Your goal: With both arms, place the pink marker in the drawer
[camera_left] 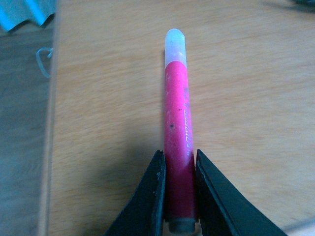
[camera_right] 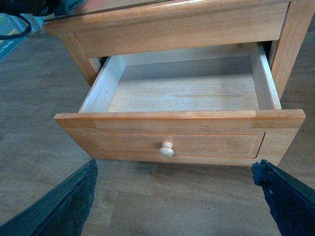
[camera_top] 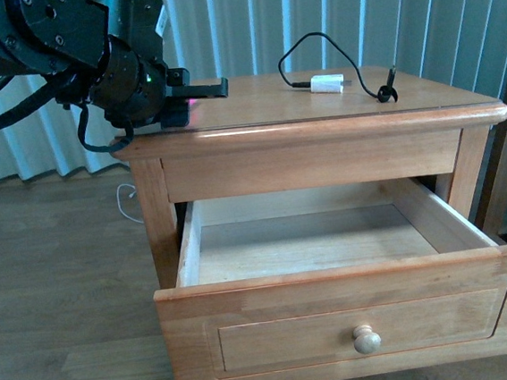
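Left wrist view — left gripper (camera_left: 179,155) pinching pink marker (camera_left: 178,123) near its dark end, low over nightstand top (camera_left: 98,123) | right gripper (camera_right: 174,166) spread wide, facing open drawer (camera_top: 351,275) | risk: off-centre grip — long white-capped end may pivot or slip during transfer.

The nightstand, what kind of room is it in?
Probably a bedroom: a wooden nightstand with its drawer open, a pleated blue curtain behind it, and a white charger plug on top.
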